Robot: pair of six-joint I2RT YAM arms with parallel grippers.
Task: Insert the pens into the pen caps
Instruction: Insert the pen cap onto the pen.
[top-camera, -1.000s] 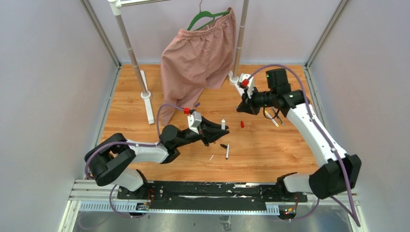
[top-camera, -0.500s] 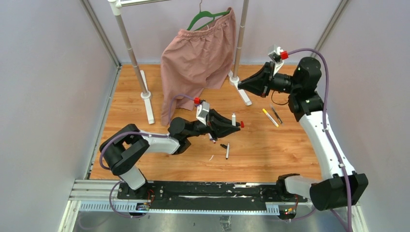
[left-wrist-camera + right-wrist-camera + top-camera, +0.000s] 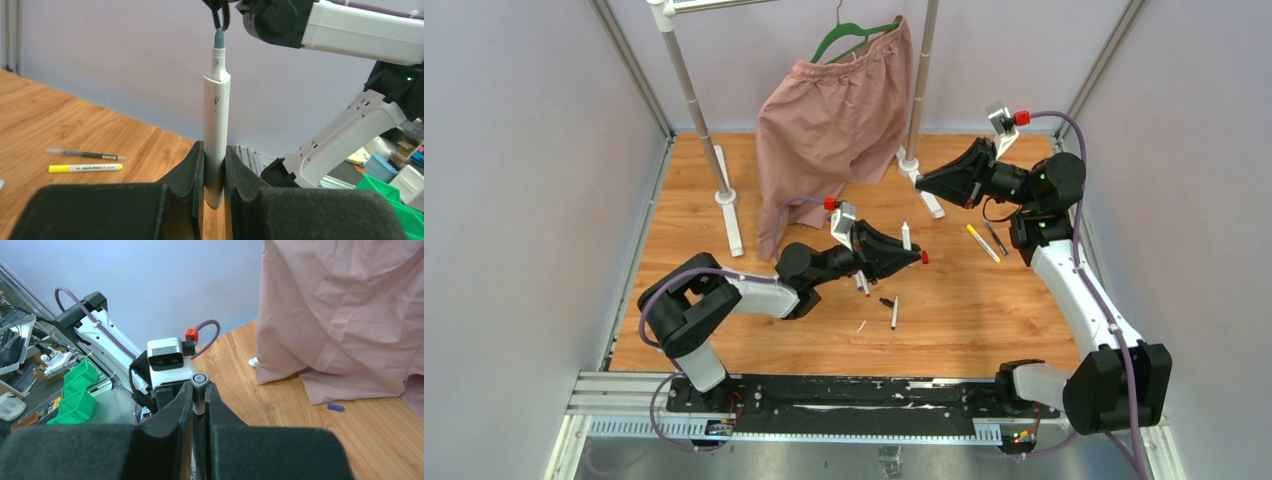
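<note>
Just right of centre in the overhead view, the left gripper (image 3: 214, 152) is clamped on the lower barrel of a white pen (image 3: 216, 115). It holds the pen upright with its grey-blue tip (image 3: 218, 38) uppermost. Just below in that frame lie a second white pen (image 3: 894, 312) and a black cap (image 3: 886, 301), with a red cap (image 3: 924, 257) at the fingertips.

Toward the upper right, the raised right gripper (image 3: 199, 392) pinches a short grey tube (image 3: 199, 379), seemingly a cap seen end-on, not yet on the tip. The step in hand looks like the mating. The cap's mouth must line up with the tip, then press along the barrel.

A yellow pen (image 3: 977, 243) and a thin dark pen (image 3: 995, 238) lie at right.

The surface is a wooden tabletop (image 3: 694, 230). A rack post (image 3: 692, 100) and pink shorts (image 3: 839, 110) stand at the top, between pale walls (image 3: 524, 200).
</note>
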